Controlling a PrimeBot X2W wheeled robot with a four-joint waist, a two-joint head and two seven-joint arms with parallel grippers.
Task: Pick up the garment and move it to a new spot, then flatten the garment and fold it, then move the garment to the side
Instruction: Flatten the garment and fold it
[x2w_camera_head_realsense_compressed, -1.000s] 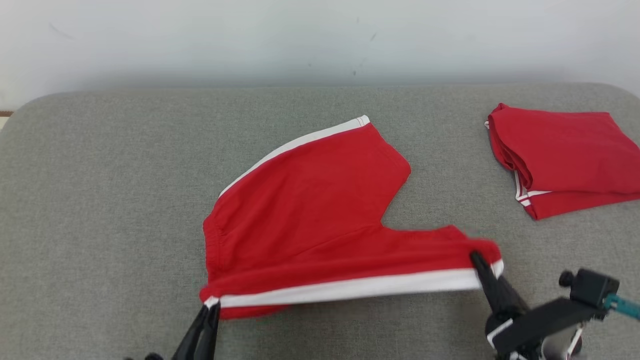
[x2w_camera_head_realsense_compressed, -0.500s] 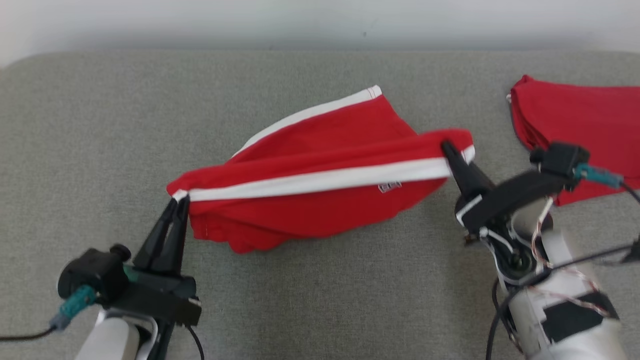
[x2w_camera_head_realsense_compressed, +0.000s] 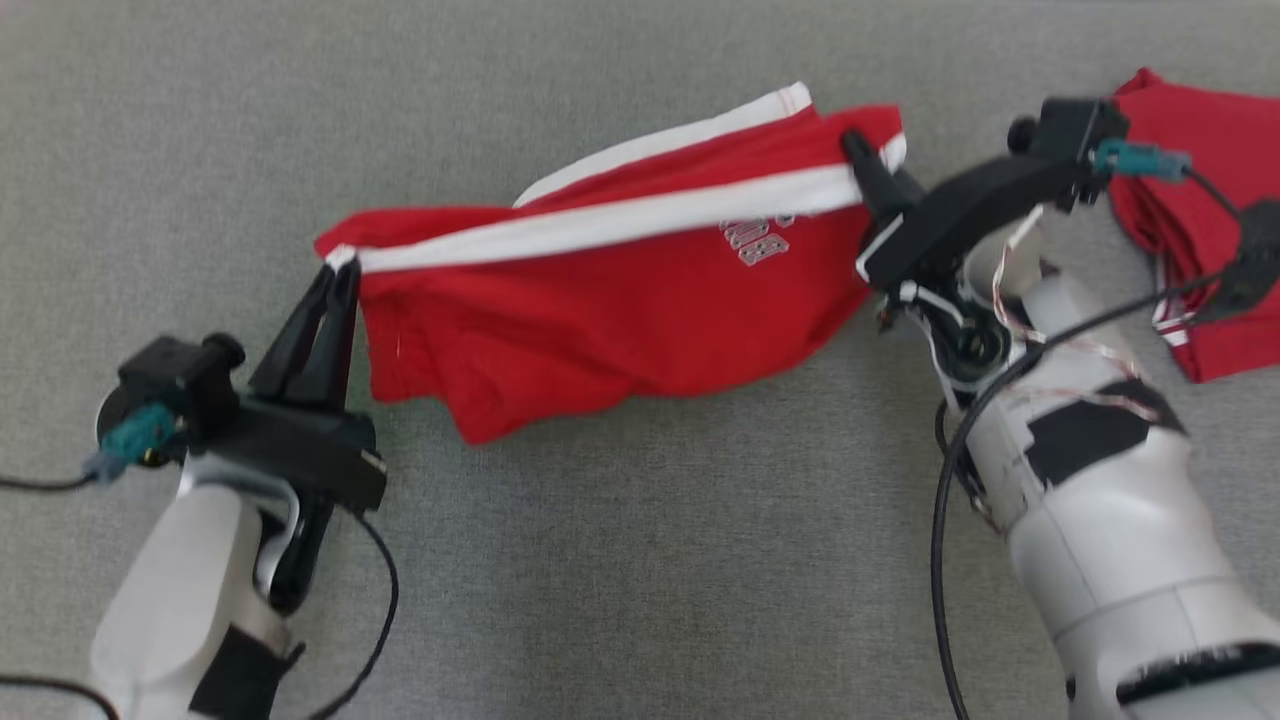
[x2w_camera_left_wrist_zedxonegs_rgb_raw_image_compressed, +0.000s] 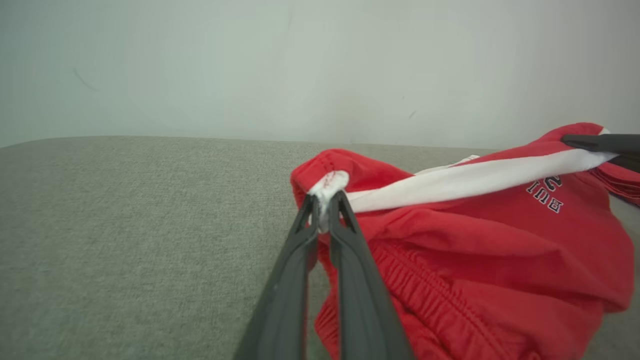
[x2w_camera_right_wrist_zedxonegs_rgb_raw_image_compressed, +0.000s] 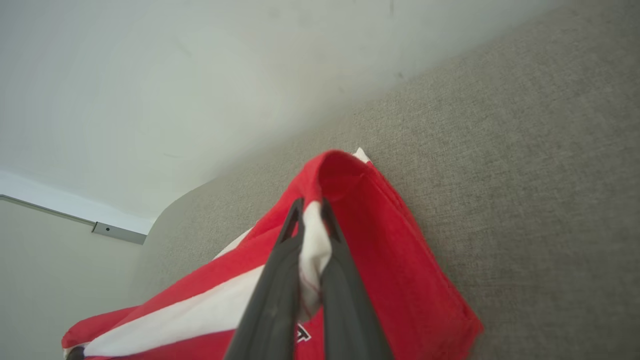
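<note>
Both pairs of fingers are pinched narrow on the garment (x2w_camera_head_realsense_compressed: 620, 310), a pair of red shorts in the upper middle of the head view. The left gripper (x2w_camera_head_realsense_compressed: 340, 268), at middle left, nips the waistband end of the white stripe (x2w_camera_head_realsense_compressed: 600, 222). The right gripper (x2w_camera_head_realsense_compressed: 855, 148), at upper right, nips the leg end. The stripe runs taut between them, lifted off the cloth-covered table (x2w_camera_head_realsense_compressed: 600, 560). The loose red cloth below it sags towards the lower middle of the frame in soft wrinkles. The other leg lies behind it, its own white edge (x2w_camera_head_realsense_compressed: 680, 140) showing just above.

This looks to me like the fold itself, one half being carried over the other. To do it well, I'd move both ends at the same pace and keep the stripe stretched, so the hanging cloth drapes rather than bunches underneath. I'd aim to lay the held stripe along the far white edge. I'd also lower it right onto the cloth before either grip loosens. The right arm works close to the folded red pile (x2w_camera_head_realsense_compressed: 1210, 120) at far upper right, so it should steer clear of that.
</note>
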